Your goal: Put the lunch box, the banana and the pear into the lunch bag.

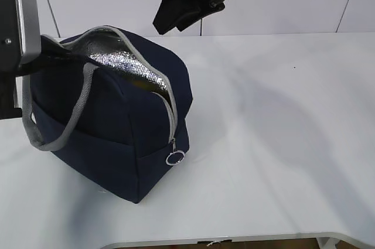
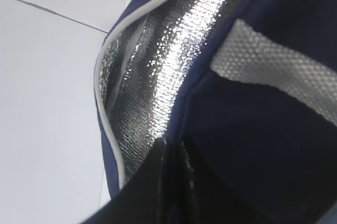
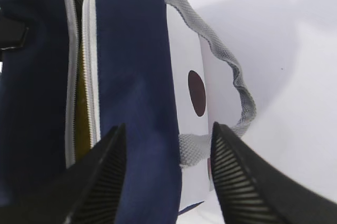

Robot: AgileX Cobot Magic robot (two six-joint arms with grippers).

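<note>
Lunch bag (image 1: 111, 126) stands upright near the counter's (image 1: 281, 143) left edge, long axis running from far left to near right, zipper end with ring pull (image 1: 175, 157) facing the near edge. Navy fabric, grey handles, silver foil lining visible through the open top; far side white with a dark red spot. Something yellow shows inside. Left pincer (image 2: 171, 182) clamps closed on the bag's rim. Right pincer (image 3: 166, 176) hangs above the bag, jaws spread, empty.

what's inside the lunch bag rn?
Through the lunch bag's open zipper: silver foil lining and a sliver of something yellow, unidentifiable. The rest of the interior is hidden by the fabric walls.
</note>
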